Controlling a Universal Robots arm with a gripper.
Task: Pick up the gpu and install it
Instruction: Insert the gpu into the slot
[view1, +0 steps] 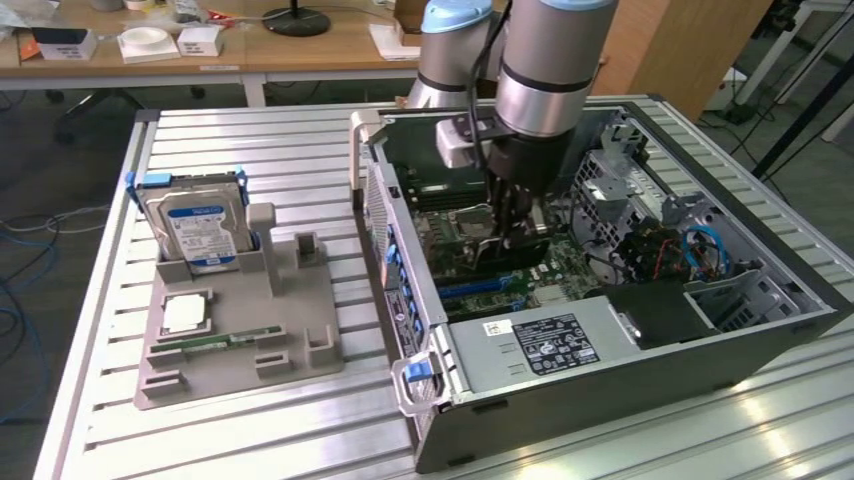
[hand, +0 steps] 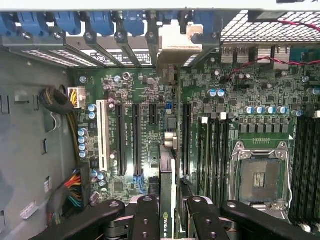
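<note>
One card is the business here, and it is not over on the exterior view's left. There a grey holder tray (view1: 300, 345) sits on the slatted worktop (view1: 320, 140), with a hard drive (view1: 200, 225) standing upright in it and a processor chip (view1: 184, 313) and a green memory stick (view1: 214, 342) lying in front.

Further right, the open computer case (view1: 627, 400) lies on its side and the arm reaches down into it. The end effector (view1: 514, 225) is pinching the gpu (view1: 518, 252), which stands on edge low over the board.

In the wrist view the end effector (hand: 170, 215) has its fingers (hand: 145, 215) pressed against both faces of the gpu (hand: 168, 180). The card shows edge-on among the long black expansion slots (hand: 136, 140), with the processor socket (hand: 260, 177) off to one side. I cannot tell whether its connector has entered a slot.

This looks like the seating step. To go well, I judge:
- The card wants to be plumb, with its lower edge parallel to the slot along the whole length.
- The bracket end should meet the rear opening rather than ride on the case wall.
- The push should be straight down and even, since a grip on so thin a card could let it lever between the fingers if tilted.

At the far right the blue cables (view1: 707, 250) lie well apart from the card and should not snag
</note>
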